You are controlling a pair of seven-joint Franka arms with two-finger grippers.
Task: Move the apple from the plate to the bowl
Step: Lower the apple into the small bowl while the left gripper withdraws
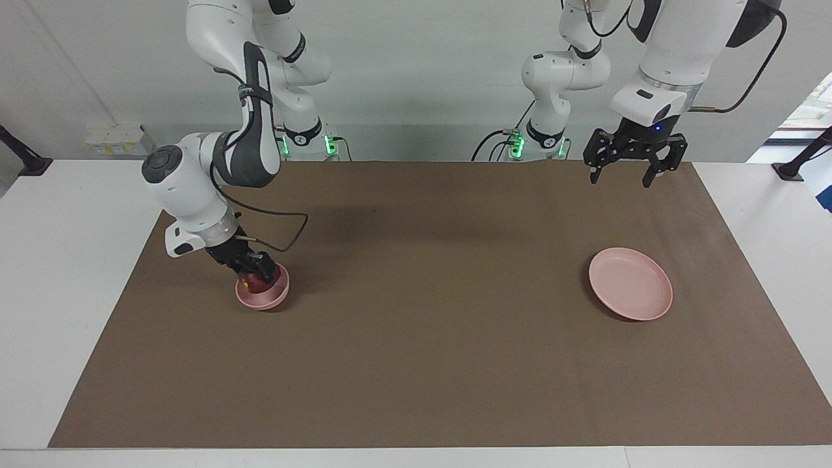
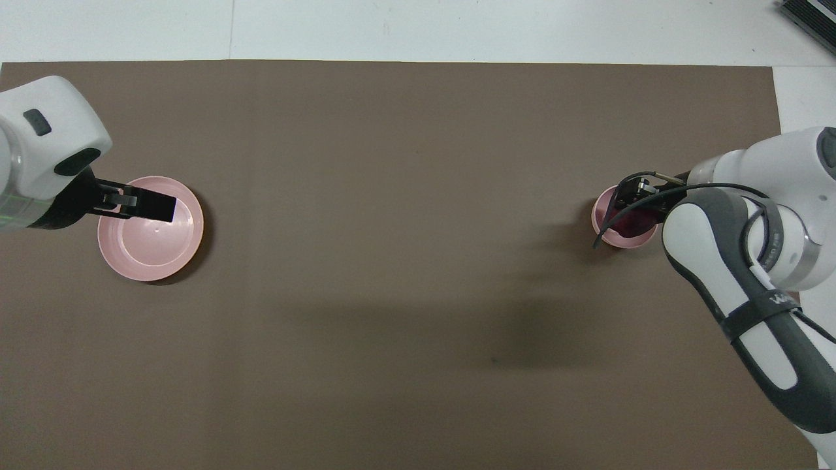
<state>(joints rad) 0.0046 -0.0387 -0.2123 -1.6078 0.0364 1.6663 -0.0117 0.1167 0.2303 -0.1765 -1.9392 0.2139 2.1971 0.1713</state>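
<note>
The dark red apple (image 1: 252, 282) sits inside the small pink bowl (image 1: 268, 299) toward the right arm's end of the table. The bowl looks slightly tipped. My right gripper (image 1: 257, 268) reaches down into the bowl and is shut on the apple. In the overhead view the right gripper (image 2: 632, 194) covers part of the apple (image 2: 630, 224) and of the bowl (image 2: 601, 225). The wide pink plate (image 1: 630, 284) lies bare toward the left arm's end. My left gripper (image 1: 621, 177) hangs open and high over the plate (image 2: 150, 245) in the overhead view (image 2: 140, 202).
A brown mat (image 1: 416, 338) covers the table, with white table surface (image 1: 58, 260) around it. A black cable (image 1: 286, 237) loops from the right wrist just above the mat beside the bowl.
</note>
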